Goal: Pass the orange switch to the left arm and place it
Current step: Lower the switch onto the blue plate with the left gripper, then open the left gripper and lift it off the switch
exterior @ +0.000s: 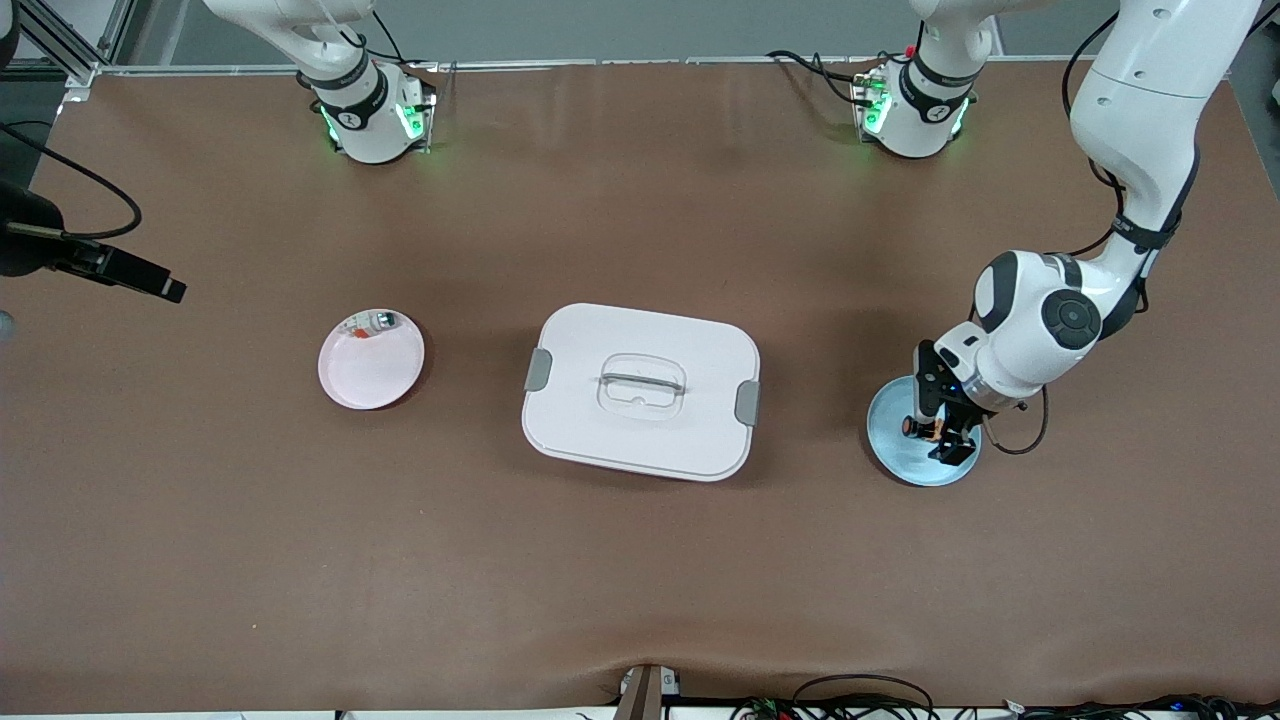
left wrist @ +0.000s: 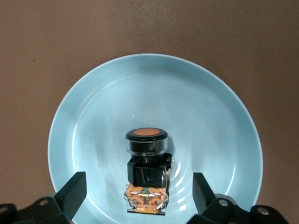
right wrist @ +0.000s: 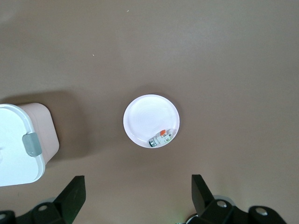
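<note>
The orange switch (exterior: 914, 427) lies on its side in a light blue plate (exterior: 900, 462) near the left arm's end of the table. In the left wrist view the switch (left wrist: 146, 172) shows its orange cap, black body and orange base, lying on the plate (left wrist: 93, 102). My left gripper (exterior: 938, 432) is low over the plate, open, with one finger on each side of the switch and not touching it (left wrist: 138, 191). My right gripper (right wrist: 138, 196) is open and empty, high over the table near a pink plate (right wrist: 145, 116). The white box (exterior: 580, 350) stands mid-table between the two plates.
The pink plate (exterior: 370, 370) holds a small whitish-grey part with green and red bits (exterior: 372, 324), which also shows in the right wrist view (right wrist: 161, 137). One corner of the box with a grey clip (right wrist: 31, 144) shows there too. Brown table all round.
</note>
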